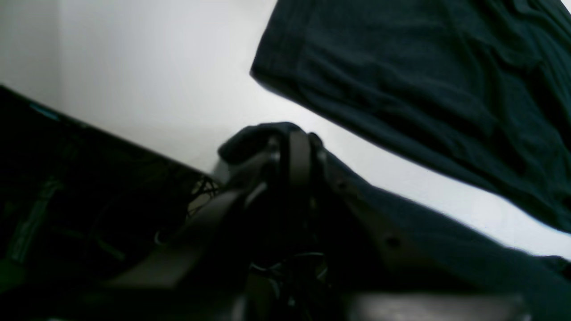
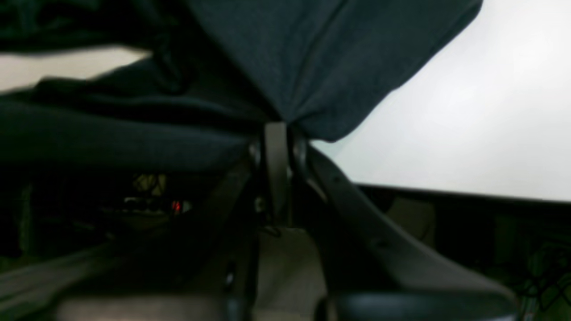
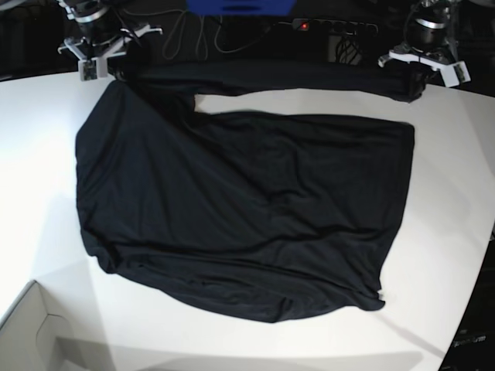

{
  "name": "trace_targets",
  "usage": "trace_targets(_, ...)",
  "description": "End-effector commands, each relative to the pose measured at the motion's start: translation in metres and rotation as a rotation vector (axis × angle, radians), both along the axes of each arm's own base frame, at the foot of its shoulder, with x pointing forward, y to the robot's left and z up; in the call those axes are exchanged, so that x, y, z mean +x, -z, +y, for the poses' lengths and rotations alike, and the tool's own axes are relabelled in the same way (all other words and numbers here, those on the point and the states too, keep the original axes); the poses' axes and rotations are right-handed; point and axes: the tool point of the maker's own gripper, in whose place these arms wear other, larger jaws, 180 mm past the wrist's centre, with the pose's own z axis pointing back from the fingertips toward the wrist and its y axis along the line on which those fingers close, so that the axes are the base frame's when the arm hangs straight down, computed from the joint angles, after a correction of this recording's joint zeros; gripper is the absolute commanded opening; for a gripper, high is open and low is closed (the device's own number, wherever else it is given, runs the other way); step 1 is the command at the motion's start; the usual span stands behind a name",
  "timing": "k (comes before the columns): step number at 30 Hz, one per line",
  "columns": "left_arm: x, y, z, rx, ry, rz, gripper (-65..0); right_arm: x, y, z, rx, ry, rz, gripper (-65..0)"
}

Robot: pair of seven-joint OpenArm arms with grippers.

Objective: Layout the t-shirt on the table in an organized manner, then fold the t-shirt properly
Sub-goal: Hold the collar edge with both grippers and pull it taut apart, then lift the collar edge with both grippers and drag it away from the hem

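The black t-shirt (image 3: 240, 209) lies spread and wrinkly over the white table (image 3: 39, 154). Its far edge is stretched into a taut band between the two grippers along the table's back edge. My right gripper (image 3: 116, 69) is at the back left, shut on a corner of the fabric (image 2: 312, 67); its fingertips (image 2: 276, 133) pinch the cloth. My left gripper (image 3: 410, 81) is at the back right, shut on the other end of the band. In the left wrist view its fingers (image 1: 298, 151) clamp a bunched fold, and the shirt's body (image 1: 424, 89) lies beyond them.
A white box corner (image 3: 31, 332) sits at the front left. Behind the table are a power strip (image 3: 332, 27) with a red light, cables and a blue object (image 3: 240, 6). The table's curved edge (image 3: 472, 278) runs down the right side.
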Motion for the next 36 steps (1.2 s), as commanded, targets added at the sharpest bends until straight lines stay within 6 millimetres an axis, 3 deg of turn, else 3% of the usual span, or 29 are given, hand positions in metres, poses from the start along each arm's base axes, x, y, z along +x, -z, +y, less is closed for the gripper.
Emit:
trace_targets(1, -0.001, -0.007, 0.003, 0.013, 0.0, -0.02, -64.9, 0.005, -0.01, 0.0, 0.001, -0.008, -0.046, -65.0)
trace_targets(10, 0.005, -0.013, 0.002, 0.015, 0.003, -0.044, -64.9, 0.018, -0.015, 0.001, 0.002, -0.009, -0.083, -65.0)
trace_targets(12, 0.015, -0.017, 0.003, 0.016, 0.0, -0.071, -64.9, 0.023, -0.018, 0.001, 0.0, -0.01, -0.098, -65.0)
trace_targets(29, 0.055, -0.034, 0.003, 0.014, -0.005, -0.177, -64.9, 0.092, -0.051, 0.001, -0.001, -0.011, -0.287, -65.0)
trace_targets(33, 0.068, -0.041, 0.003, 0.013, -0.006, -0.215, -64.9, 0.109, -0.053, 0.001, 0.01, -0.005, -0.316, -65.0)
trace_targets(36, 0.076, -0.036, 0.002, -0.001, 0.002, -0.187, -64.9, 0.119, -0.048, -0.001, 0.016, 0.001, -0.321, -65.0)
